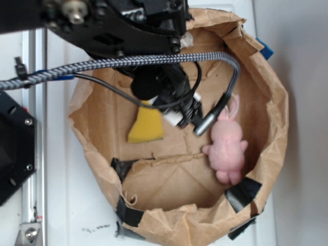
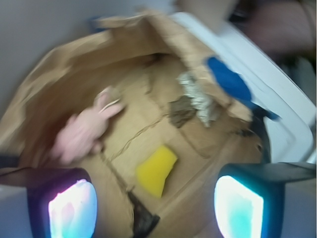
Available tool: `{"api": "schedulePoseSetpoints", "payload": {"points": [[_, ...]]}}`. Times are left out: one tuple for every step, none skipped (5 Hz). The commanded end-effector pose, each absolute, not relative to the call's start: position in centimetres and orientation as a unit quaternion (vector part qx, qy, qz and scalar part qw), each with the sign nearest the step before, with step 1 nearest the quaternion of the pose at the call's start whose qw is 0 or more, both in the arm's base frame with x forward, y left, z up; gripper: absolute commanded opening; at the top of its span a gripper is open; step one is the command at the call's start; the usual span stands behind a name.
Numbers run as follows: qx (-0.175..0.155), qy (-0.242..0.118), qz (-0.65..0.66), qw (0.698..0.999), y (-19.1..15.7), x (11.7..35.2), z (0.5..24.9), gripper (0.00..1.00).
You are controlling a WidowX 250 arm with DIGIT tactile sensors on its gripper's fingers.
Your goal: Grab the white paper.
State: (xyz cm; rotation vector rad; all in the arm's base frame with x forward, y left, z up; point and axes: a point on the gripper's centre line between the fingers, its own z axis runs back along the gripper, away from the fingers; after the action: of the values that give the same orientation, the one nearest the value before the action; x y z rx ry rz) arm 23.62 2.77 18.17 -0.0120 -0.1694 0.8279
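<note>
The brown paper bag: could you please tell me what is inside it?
A yellow sponge, a pink plush rabbit, white paper and a dark lump. The arm hides part of the bag.

We saw our arm (image 1: 118, 25) reach in from the upper left of the exterior frame, its dark wrist angled down toward the centre. In the wrist view our gripper (image 2: 156, 206) was spread wide, one glowing pad (image 2: 72, 208) at lower left, the other at lower right, nothing between them.
</note>
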Motion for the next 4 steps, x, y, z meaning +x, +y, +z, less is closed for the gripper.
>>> {"api": "schedulePoseSetpoints", "payload": {"points": [[-0.014, -0.063, 0.48, 0.875, 2.0, 24.6, 18.4, 1.0], [-0.014, -0.063, 0.48, 0.875, 2.0, 24.6, 18.4, 1.0], [-0.014, -0.063, 0.48, 0.875, 2.0, 24.6, 18.4, 1.0], [-0.006, -0.047, 0.501, 0.864, 3.2, 25.2, 14.3, 1.0]]}}
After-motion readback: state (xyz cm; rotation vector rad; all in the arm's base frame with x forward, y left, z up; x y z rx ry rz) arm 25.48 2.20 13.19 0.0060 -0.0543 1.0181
